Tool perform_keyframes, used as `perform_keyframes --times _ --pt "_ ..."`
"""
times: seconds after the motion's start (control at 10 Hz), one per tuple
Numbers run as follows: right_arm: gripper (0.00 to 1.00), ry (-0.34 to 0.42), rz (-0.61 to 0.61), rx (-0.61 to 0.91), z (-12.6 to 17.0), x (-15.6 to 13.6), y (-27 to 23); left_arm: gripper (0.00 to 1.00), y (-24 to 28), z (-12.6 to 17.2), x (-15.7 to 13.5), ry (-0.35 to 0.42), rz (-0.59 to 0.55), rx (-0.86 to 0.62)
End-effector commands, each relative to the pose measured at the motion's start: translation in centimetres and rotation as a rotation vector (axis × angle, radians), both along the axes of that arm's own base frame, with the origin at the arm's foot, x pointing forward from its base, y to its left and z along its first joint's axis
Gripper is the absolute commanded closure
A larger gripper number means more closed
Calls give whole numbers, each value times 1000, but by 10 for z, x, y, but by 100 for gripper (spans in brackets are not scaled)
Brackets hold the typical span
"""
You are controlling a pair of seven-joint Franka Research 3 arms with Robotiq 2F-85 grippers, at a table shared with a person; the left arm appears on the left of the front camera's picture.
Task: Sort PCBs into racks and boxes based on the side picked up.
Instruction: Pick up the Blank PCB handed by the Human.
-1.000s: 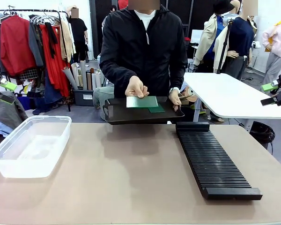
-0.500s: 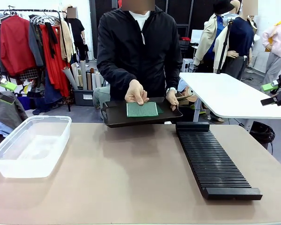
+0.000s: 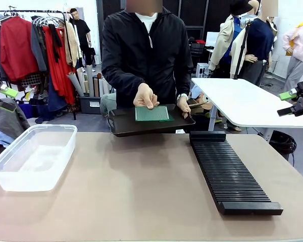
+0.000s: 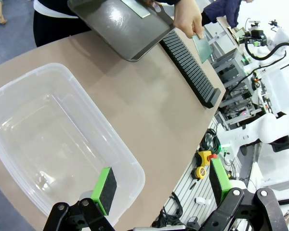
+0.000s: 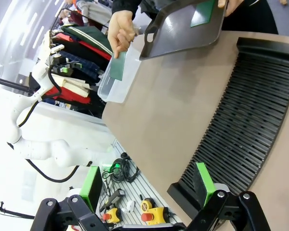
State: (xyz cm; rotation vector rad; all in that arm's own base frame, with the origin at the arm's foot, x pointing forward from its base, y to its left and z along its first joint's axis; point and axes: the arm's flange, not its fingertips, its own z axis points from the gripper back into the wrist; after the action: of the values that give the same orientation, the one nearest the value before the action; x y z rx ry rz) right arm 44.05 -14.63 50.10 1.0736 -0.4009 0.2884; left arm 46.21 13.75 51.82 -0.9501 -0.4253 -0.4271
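At the table's far edge a person holds a smooth black tray. A green PCB is held clear of it, dotted face up, with one hand pinching its far edge. The person's other hand grips the tray's side; a second PCB lies on the tray, also seen as the dark board. The slotted black rack lies on the right. The clear box stands on the left. My left gripper hovers open over the box's near corner. My right gripper is open above the rack's near end.
A white side table stands beyond the far right corner. Clothes racks and bystanders fill the background. The brown tabletop between box and rack is bare. Both arms sit at the picture's edges: left gripper, right gripper.
The person still holds the raised pale board clear of the tray, dotted face up, partly hiding the darker board behind it. The tray has shifted slightly left. Both grippers stay open.
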Motion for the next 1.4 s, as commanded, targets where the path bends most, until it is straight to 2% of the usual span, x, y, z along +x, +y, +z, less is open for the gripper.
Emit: perform_keyframes --times 0.0,0.5,0.8,1.0,1.3 --pt "0 21 11 86 -3 7 2 0 0 0 -1 -2 5 0" --pt "0 66 11 232 -22 21 43 0 0 0 -1 -2 5 0" --pt "0 95 10 221 -24 24 68 0 0 0 -1 -2 5 0" --pt "0 123 29 234 -35 41 80 0 0 0 -1 -2 5 0" --pt "0 111 73 276 -54 58 100 0 0 0 -1 -2 5 0"
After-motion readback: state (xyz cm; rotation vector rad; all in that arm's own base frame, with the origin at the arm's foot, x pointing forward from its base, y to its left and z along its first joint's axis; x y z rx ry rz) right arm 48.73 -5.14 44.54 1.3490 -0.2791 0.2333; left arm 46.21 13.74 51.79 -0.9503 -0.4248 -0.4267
